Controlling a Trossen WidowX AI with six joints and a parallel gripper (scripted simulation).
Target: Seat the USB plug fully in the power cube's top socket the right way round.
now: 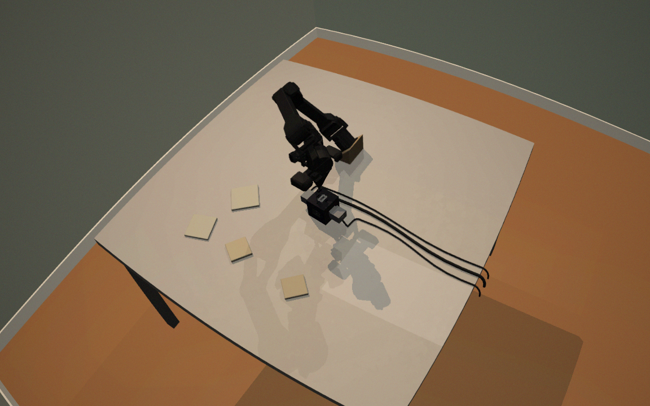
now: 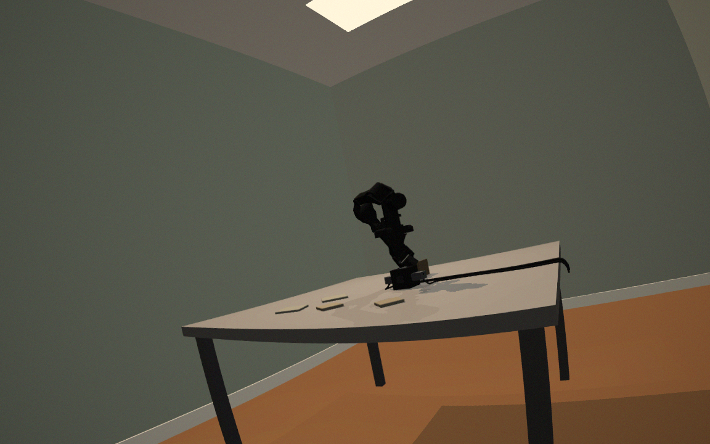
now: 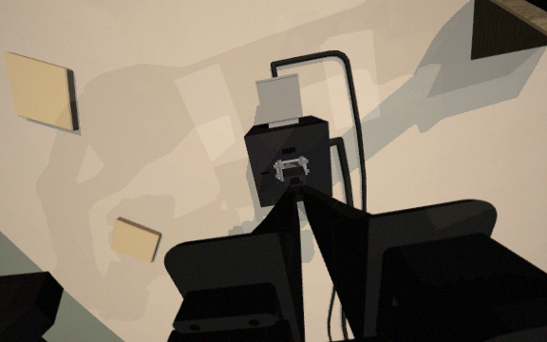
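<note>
In the top view, the black six-joint arm (image 1: 294,118) (image 2: 376,193) is being bent down to a black, box-shaped power cube (image 1: 321,212) (image 2: 402,280) (image 3: 266,147) on the pale table (image 1: 418,126) (image 2: 484,298) (image 3: 160,28). The black parallel-jaw gripper (image 1: 320,187) (image 2: 408,266) (image 3: 297,193) is being held over the cube's near edge, on the side towards the arm. Black cables (image 1: 483,281) (image 2: 490,271) (image 3: 360,142) are being led across the table and over its edge.

In the exterior view, the jaws are being kept low, close above the cube's top; whether the cube is being touched cannot be told.

In the wrist view, the fingers are being brought nearly together, with only a thin gap being kept by something narrow, judged to be the small dark USB plug (image 3: 295,180), just at the tips. The silver, bracket-like outline (image 1: 321,198) (image 3: 279,170) on the cube's top, probably around the socket, is being seen just beyond the tips, towards the grey block-shaped connector (image 3: 280,100). The plug's long axis seems to be running down from the tips, though this and its way round cannot be read. Whether it is being held free or partly in the socket is also being hidden. The coming move is probably being decided by that offset: the plug's turn is needing to be matched to the slot before any push.
</note>
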